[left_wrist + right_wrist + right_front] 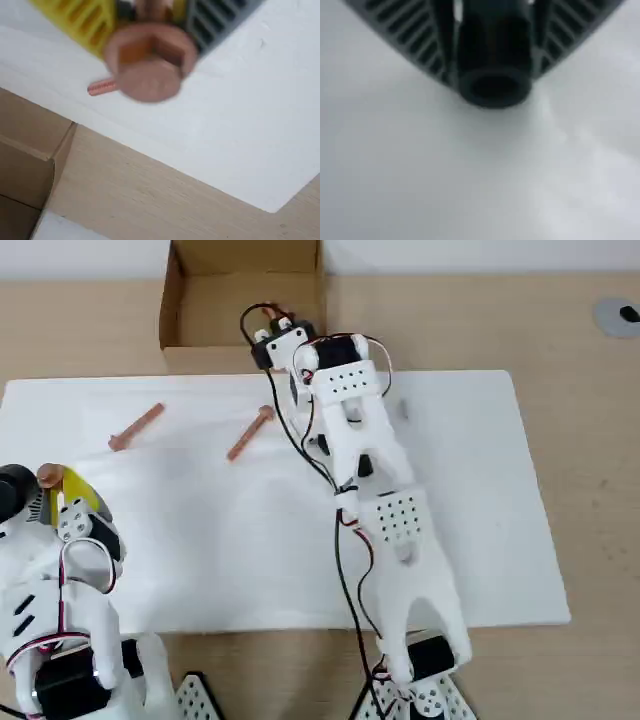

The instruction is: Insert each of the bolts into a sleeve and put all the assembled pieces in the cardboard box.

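The held bolt point(149, 67) is sitting head-outward in the left gripper point(150, 30), which is clenching its shank between a yellow finger point(82, 20) and a dark finger point(220, 22). In the high view this bolt's copper head point(50, 476) is showing at the near left part of the white mat point(220, 550), at the tip of the left gripper point(55, 490). The black sleeve point(494, 55) is being grasped by the right gripper point(492, 80), its ribbed fingers point(405, 30) pressing on both sides and its open bore facing the camera, just above the mat surface point(470, 190). Two loose bolts are lying flat on the far part of the mat, well apart from both claws: the first loose bolt point(137, 427) toward the left, the second loose bolt point(250, 433) nearer the middle, both angled alike. The right arm point(390, 510) is stretching across the mat, its wrist hanging near the mat's far edge. The cardboard box point(172, 310) is standing on the wooden table point(580, 440) just beyond that edge, open side up, with the right arm's wrist close to its near wall. The box corner point(25, 165) is also showing in the left wrist view.
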You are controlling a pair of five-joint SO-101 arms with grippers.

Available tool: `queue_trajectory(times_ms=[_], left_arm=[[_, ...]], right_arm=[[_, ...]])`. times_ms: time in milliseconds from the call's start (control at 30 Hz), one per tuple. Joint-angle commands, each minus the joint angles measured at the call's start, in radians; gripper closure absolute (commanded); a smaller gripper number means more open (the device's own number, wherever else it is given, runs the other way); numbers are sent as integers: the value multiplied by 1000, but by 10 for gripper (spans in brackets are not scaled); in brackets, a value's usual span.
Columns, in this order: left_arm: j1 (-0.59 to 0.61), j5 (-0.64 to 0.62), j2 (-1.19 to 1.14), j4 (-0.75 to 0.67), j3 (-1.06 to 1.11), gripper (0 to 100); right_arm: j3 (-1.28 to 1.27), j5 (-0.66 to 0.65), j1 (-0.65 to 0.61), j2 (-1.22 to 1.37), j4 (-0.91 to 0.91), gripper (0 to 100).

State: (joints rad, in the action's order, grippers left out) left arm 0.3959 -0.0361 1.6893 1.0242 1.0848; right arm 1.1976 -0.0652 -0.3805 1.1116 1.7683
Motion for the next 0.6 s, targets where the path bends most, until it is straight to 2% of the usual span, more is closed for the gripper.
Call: queue_trajectory(times_ms=[0,200,567], left_arm=[[9,17,10,-5,-52,996],[9,21,10,-5,-51,996],[2,21,10,-6,-49,996]], right_arm=[[19,-12,4,-10,20,754],[7,-6,-13,-44,21,757],[-240,6,-13,-249,20,757]])
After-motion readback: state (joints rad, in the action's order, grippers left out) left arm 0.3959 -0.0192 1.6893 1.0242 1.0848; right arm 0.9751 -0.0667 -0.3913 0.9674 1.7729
